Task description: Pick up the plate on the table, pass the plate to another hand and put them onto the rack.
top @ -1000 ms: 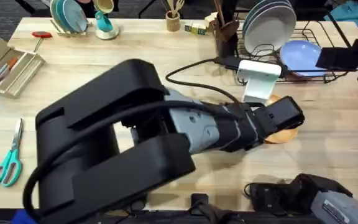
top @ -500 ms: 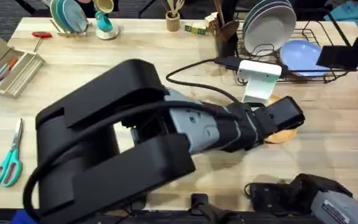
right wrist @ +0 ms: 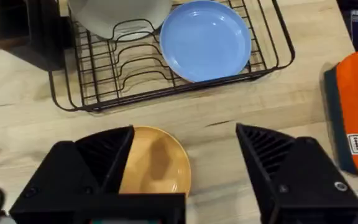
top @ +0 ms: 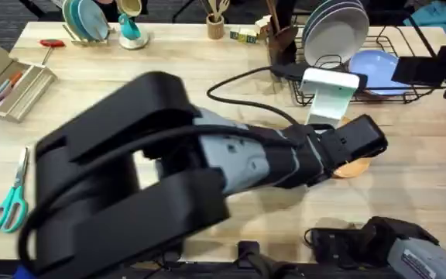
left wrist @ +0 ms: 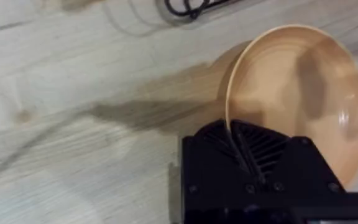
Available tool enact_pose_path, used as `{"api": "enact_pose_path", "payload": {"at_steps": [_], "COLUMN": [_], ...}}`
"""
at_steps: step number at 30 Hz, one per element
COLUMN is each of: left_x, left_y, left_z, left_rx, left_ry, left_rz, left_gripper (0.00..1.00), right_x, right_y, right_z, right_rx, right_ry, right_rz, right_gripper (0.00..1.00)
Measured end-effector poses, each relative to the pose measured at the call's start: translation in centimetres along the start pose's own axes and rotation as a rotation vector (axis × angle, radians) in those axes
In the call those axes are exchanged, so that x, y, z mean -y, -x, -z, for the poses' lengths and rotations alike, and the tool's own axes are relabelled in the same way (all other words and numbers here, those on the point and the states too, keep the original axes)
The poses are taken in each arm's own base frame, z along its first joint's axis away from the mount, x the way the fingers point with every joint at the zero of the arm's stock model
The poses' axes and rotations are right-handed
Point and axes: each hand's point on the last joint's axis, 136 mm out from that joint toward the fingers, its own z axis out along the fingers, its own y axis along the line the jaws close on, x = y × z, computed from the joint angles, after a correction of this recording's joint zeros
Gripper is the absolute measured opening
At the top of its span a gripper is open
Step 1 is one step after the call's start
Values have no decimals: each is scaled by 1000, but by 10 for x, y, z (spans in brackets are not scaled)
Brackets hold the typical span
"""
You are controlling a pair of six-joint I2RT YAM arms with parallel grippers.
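The orange-tan plate (left wrist: pixel 297 93) is tilted, its rim pinched between the black fingers of my left gripper (left wrist: pixel 235 134), which is shut on it. From overhead the left arm reaches across the table (top: pixel 409 170), and its gripper (top: pixel 355 155) covers most of the plate (top: pixel 352 167), just in front of the black wire rack (top: pixel 409 91). My right gripper (right wrist: pixel 185 130) hangs open above the plate (right wrist: pixel 157 162) and the rack (right wrist: pixel 104 81), touching neither.
The rack holds a light blue plate (right wrist: pixel 205 40) and grey-white plates (top: pixel 333 31). A black cable (top: pixel 238 84) lies beside it and an orange pouch (right wrist: pixel 356 118) lies to its right. Scissors (top: pixel 10 201) and a wooden tray (top: pixel 10 85) sit far left.
The left arm has shifted slightly up and to the right, carrying its wrist and the gripped plate a little closer to the rack. The right arm's base has not moved.
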Motion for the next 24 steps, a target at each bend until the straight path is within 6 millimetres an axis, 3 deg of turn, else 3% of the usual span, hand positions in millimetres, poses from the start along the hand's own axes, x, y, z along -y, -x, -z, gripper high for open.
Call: {"api": "enact_pose_path", "payload": {"at_steps": [10, 24], "left_x": [8, -33], "left_y": [46, 60], "left_z": [48, 87], "left_rx": [95, 117], "left_ry": [-60, 85], "left_rz": [-18, -74], "left_gripper": [38, 39], "right_x": [-1, 0], "right_y": [3, 4], "right_z": [0, 4], "right_rx": [13, 27], "right_ry": [1, 1], "right_rz": [1, -1], "right_gripper": [995, 995]}}
